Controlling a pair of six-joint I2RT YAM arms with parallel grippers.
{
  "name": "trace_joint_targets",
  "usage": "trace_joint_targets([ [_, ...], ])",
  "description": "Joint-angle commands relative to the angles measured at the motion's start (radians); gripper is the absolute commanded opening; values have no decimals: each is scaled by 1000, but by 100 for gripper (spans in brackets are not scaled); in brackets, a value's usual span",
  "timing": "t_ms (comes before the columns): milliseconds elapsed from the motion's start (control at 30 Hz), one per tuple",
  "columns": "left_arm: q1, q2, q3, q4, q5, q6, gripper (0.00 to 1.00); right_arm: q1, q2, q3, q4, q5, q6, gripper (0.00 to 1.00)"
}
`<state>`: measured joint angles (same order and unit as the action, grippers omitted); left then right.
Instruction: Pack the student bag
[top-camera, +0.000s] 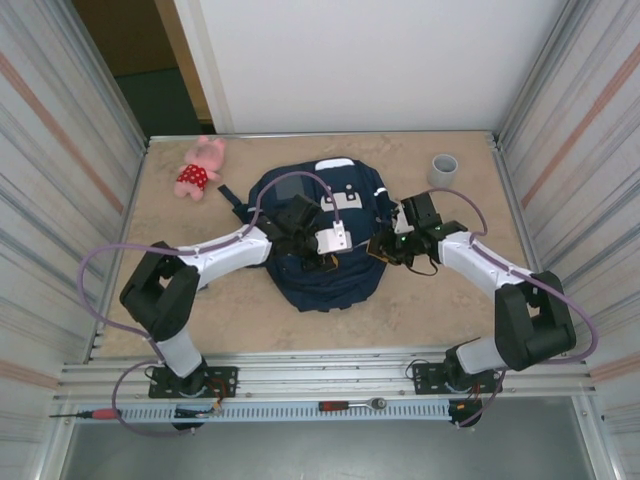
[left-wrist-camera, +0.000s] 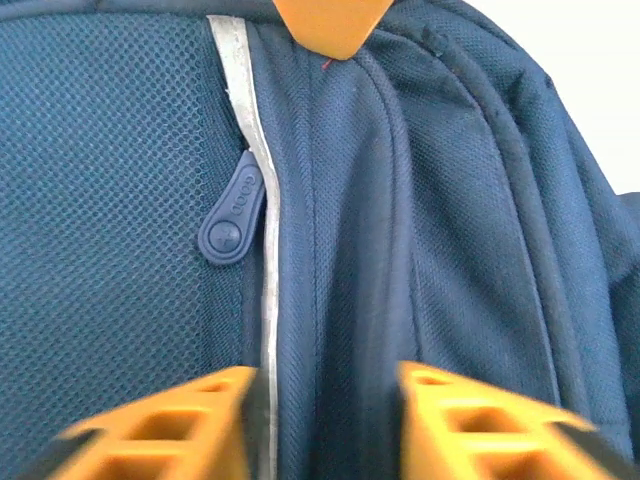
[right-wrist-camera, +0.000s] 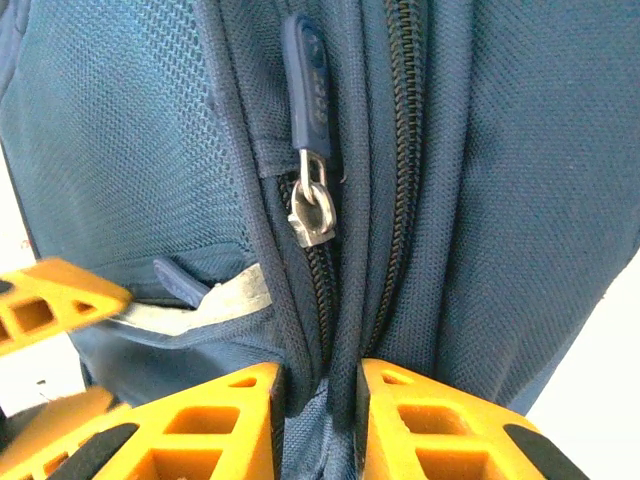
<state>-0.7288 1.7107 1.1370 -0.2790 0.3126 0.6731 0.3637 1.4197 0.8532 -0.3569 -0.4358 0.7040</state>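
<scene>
Our right gripper (right-wrist-camera: 318, 420) holds its jaws clamped on a seam fold of the student bag (top-camera: 330, 285). The left gripper (left-wrist-camera: 330, 420) straddles its fabric; grip unclear. The bag lies mid-table (top-camera: 240, 320), visible zips shut, pink toy (top-camera: 200, 168) outside: we judge packing barely begun.

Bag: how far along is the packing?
Nothing looks packed: plush and cup lie outside the bag, and the zip looks closed. In hand: right fingers pinch fabric beside that zip; left fingers straddle a seam. Remaining, likely: unzip, load, close.
</scene>
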Motion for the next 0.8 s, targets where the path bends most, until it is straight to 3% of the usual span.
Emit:
trace_joint_targets([
  [0, 6, -44, 16, 44, -22, -10, 18, 56, -53, -23, 58, -6, 10, 24],
  [33, 13, -69, -3, 42, 5, -11, 10, 60, -84, -27, 54, 5, 5, 27],
  [133, 49, -155, -58, 36, 127, -43, 1, 57, -193, -24, 24, 49, -66, 39],
  [233, 92, -238, -126, 82, 254, -88, 0, 46, -281, 0, 1, 57, -226, 48],
  [333, 111, -312, -201, 133, 362, -81, 0, 11, -318, 40, -34, -23, -493, 53],
  [467, 118, -361, -249, 134, 433, -26, 0, -44, -257, 130, -164, -152, -893, 62],
  [600, 131, -372, -263, 130, 474, 24, 0, -74, -118, 255, -348, -238, -1282, 63],
  [767, 136, -375, -258, 97, 493, 83, 0, -83, -11, 304, -372, -284, -1536, 62],
])
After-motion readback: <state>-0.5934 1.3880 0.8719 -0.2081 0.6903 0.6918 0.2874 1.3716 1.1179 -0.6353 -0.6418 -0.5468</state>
